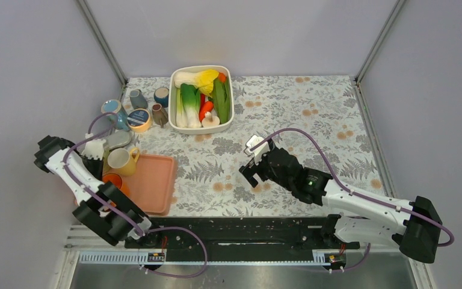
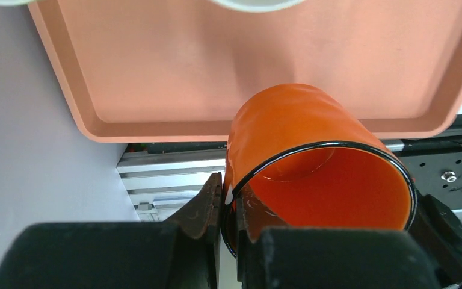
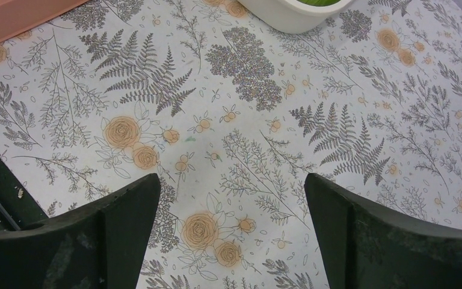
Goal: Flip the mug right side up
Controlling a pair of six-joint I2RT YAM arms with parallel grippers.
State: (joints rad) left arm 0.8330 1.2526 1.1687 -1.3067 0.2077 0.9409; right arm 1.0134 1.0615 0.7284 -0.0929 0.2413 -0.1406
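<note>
The tabletop, under a floral cloth, was boxed in by grey walls on the left, back and right. You had open room across its middle and right half. All the clutter sat on the left and at the back.

Right arm reached in from the near right corner. Its right claw was spread wide over bare cloth near the middle, holding nothing.

The pink tray lay at the near left, close to the left wall. A yellow mug stood mouth up at the middle of the tray's far side.

The white dish sat at the back centre, packed with vegetables: leafy greens, something yellow, something orange. Left of it was a cluster of cups, close together near the left wall.

The orange mug was at the tray's left side. In the left wrist view it overlapped the tray's near rim. It was roughly upright, mouth toward the wrist camera and base toward the tray.

The left claw was clamped tight on the mug's wall at the rim, one finger outside and one inside. You couldn't tell whether the mug touched the tray or hung above it.
</note>
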